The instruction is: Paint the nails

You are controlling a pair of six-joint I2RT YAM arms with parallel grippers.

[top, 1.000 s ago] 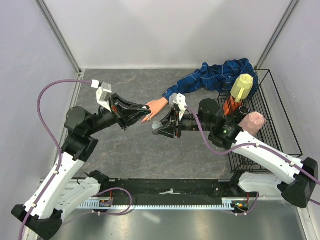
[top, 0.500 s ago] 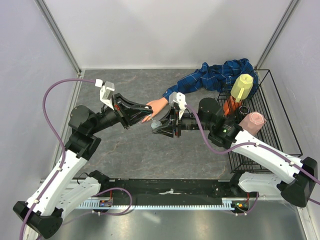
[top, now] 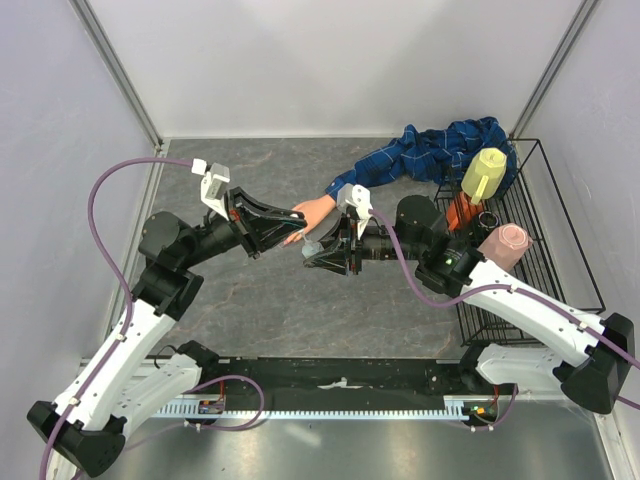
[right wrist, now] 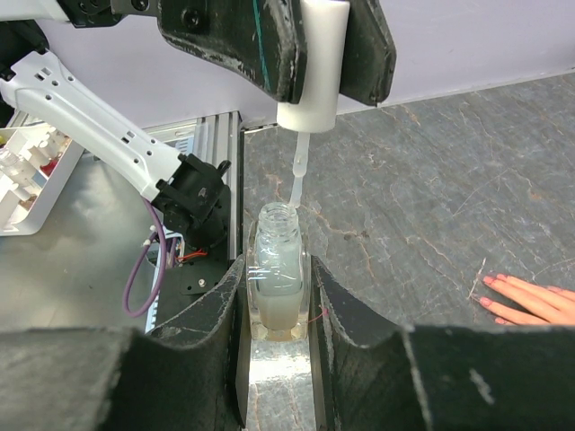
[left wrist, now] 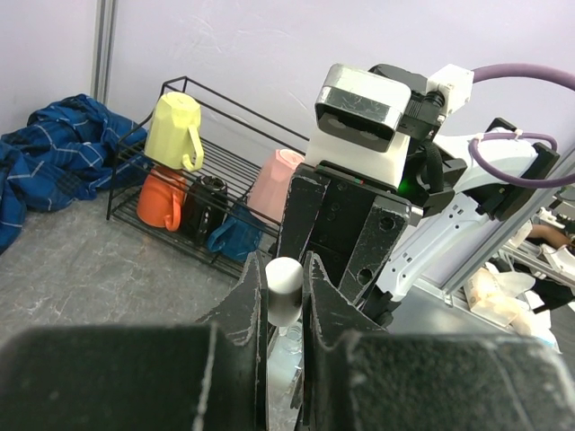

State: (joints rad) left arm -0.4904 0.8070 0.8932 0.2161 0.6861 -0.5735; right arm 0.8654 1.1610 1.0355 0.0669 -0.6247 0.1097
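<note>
I can't read any words, numbers or signs anywhere here. The little clear bottle shows no label that I can make out, and the white cap above it is plain.

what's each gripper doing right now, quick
left gripper: closed, holding the white brush cap
right gripper: closed, holding the clear bottle
</note>
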